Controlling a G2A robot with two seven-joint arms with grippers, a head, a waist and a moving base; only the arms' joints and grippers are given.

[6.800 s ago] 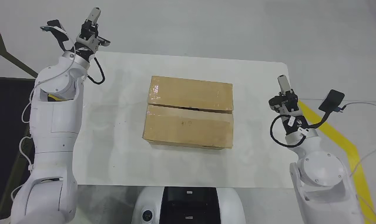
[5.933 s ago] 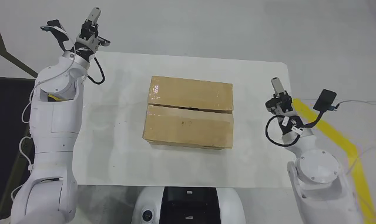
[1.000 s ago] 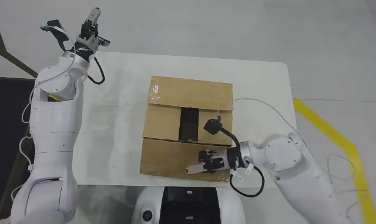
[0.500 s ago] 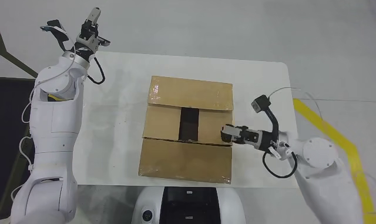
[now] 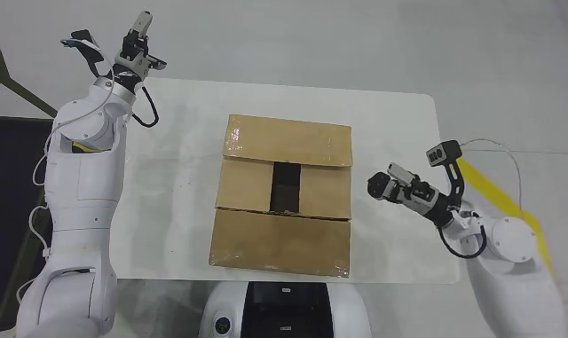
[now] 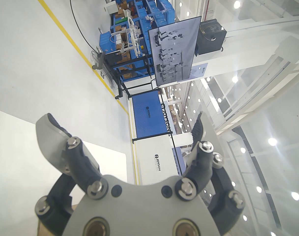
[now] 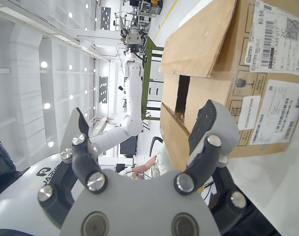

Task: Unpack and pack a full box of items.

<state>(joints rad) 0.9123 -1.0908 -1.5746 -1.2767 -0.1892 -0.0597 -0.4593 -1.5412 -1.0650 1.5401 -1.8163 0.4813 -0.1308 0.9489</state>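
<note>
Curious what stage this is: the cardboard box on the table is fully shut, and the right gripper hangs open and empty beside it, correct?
Not quite. The cardboard box is partly open: its near outer flap is folded out, baring a dark gap, as the top view shows. The right gripper is open and empty beside it.

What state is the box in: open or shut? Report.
Partly open: the box has its near flap folded outward, baring inner flaps and a dark gap; the far flap lies closed.

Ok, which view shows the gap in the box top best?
Top view: the gap lies square-on, with all its edges visible. The right wrist view catches it slantwise from the side; the left wrist view faces the hall.
</note>
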